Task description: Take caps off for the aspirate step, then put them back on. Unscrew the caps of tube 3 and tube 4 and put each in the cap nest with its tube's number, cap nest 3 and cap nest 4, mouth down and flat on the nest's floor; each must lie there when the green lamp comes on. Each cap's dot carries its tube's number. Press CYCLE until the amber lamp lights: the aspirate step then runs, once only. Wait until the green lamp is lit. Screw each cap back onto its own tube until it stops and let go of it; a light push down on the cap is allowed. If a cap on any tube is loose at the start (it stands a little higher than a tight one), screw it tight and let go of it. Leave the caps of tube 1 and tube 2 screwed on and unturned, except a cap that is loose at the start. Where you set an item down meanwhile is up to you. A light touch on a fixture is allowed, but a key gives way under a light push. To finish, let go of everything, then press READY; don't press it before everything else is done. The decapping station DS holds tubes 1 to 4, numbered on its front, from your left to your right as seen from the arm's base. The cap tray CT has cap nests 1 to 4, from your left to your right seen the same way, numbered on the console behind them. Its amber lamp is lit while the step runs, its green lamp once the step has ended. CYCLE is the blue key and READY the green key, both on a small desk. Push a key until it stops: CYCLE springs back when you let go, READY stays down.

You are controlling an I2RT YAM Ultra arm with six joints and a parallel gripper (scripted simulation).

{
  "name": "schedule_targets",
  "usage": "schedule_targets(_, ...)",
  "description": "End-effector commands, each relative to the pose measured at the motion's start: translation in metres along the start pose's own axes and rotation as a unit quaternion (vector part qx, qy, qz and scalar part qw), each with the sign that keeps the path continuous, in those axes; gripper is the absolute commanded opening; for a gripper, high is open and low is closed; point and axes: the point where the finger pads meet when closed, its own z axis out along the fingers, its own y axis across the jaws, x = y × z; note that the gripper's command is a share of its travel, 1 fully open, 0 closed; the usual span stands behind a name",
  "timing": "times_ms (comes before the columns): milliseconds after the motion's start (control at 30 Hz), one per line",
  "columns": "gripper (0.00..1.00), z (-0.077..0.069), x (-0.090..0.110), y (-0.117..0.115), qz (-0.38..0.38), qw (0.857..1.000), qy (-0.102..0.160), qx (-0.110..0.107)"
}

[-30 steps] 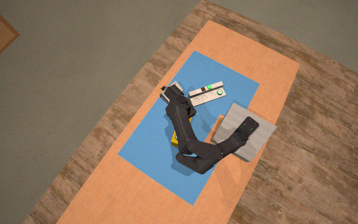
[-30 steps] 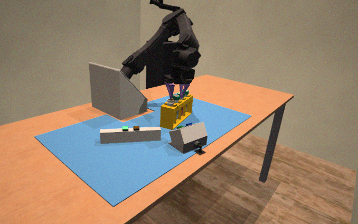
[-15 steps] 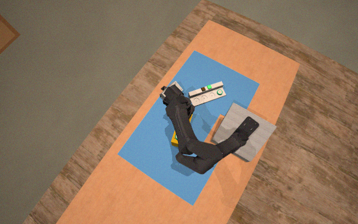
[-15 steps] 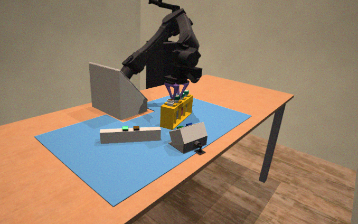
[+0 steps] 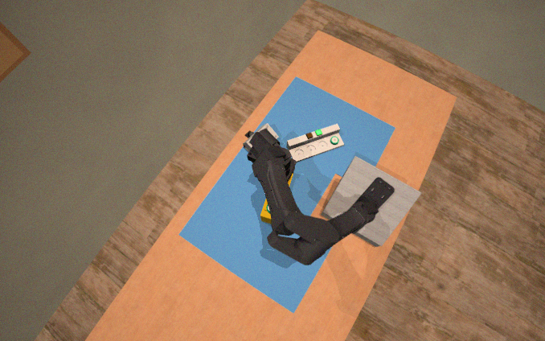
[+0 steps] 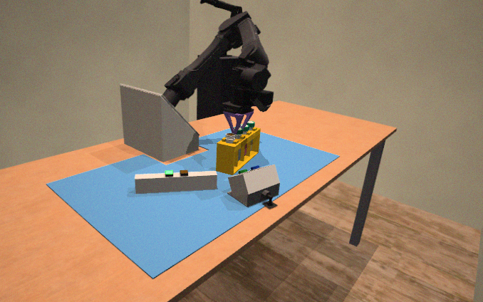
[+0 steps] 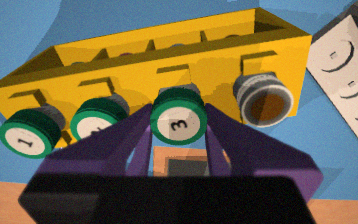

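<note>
The green lamp (image 5: 318, 132) is lit; the claw (image 7: 178, 131) grips cap 3 (image 7: 178, 120) on its tube, probably screwing. Tube 4 (image 7: 263, 102) stands open.

The worktop (image 6: 320, 128) was an orange-brown slab on dark slim legs (image 6: 367, 192). Beneath and around it ran a wood-plank floor (image 6: 392, 249). Behind it rose plain grey-olive walls (image 6: 374, 46), meeting in a corner beyond the worktop's far edge. Light was even and soft.

Overhead, oblique exterior, close wrist (downward)
</note>
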Motion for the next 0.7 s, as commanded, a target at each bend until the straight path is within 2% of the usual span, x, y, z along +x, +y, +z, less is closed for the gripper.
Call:
schedule_targets(0, 0.0, -0.005, -0.0032, -0.0021, -0.001, 1.0, -0.009, 0.001)
schedule_targets(67, 0.0, -0.005, -0.0032, -0.0021, -0.001, 1.0, -0.009, 0.001)
schedule_targets(300, 0.0, -0.0046, -0.0032, -0.0021, 0.116, 0.993, -0.009, 0.0)
schedule_targets(367, 0.0, -0.0046, -0.0032, -0.0021, 0.116, 0.993, -0.009, 0.0)
schedule_targets(667, 0.0, -0.0042, -0.0032, -0.0021, 0.263, 0.965, -0.009, -0.001)
